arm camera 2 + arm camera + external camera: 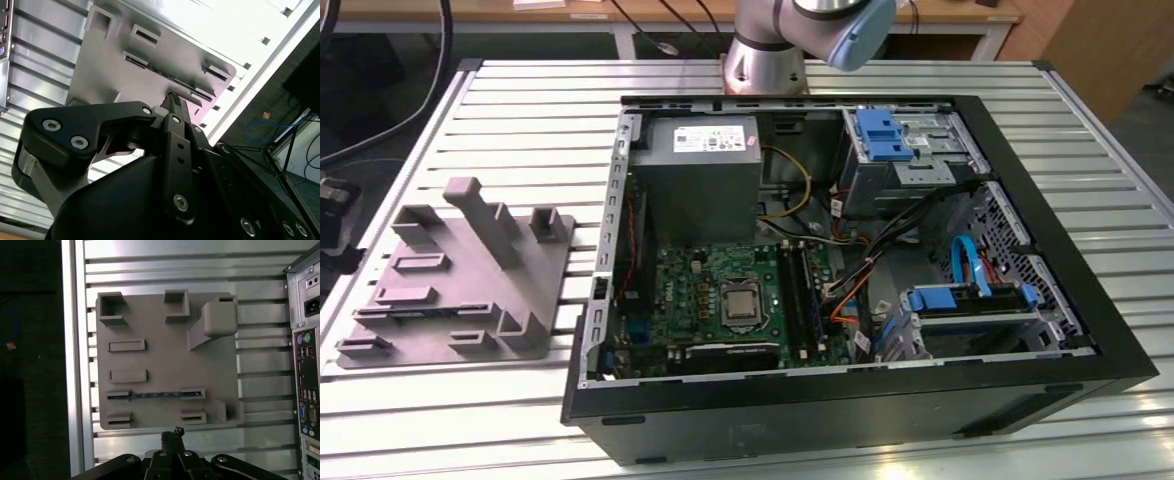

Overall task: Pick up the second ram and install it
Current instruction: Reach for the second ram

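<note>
Lying edge-on in grey tray (165, 360), thin dark ram (155, 395), perhaps bluish

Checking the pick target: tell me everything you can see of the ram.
The ram is a thin, dark, bluish strip seen edge-on. It stands on its long edge, its ends held in two slotted blocks of the grey tray. Only the tray touches it; the hand is apart from it.

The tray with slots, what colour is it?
Plain grey tray, clearest in the first wrist view.
</note>
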{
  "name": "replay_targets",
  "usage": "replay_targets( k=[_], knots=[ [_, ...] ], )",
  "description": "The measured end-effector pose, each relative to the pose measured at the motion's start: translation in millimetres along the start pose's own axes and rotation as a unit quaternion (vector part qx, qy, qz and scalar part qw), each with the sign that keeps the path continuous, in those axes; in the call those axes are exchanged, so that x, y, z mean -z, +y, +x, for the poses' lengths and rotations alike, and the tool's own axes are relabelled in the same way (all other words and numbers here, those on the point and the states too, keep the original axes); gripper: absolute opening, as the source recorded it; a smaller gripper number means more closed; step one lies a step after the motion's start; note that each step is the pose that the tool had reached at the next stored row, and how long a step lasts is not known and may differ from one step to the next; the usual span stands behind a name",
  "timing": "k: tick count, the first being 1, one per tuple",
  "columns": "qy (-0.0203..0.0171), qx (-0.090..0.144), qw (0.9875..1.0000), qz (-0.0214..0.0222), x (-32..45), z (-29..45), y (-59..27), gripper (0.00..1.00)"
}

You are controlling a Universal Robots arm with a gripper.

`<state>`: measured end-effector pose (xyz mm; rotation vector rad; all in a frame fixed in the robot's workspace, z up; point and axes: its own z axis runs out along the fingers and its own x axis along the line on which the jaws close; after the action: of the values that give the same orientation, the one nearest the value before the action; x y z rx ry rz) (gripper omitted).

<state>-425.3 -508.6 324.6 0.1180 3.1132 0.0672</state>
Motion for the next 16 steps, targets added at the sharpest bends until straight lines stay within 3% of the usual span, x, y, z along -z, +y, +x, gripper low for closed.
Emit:
replay_targets(
  k=[16],
  knots=[
    [0.0003,0.000,1.0000,0.0000,-24.2,-4.4,-9.1,0.10]
  ],
)
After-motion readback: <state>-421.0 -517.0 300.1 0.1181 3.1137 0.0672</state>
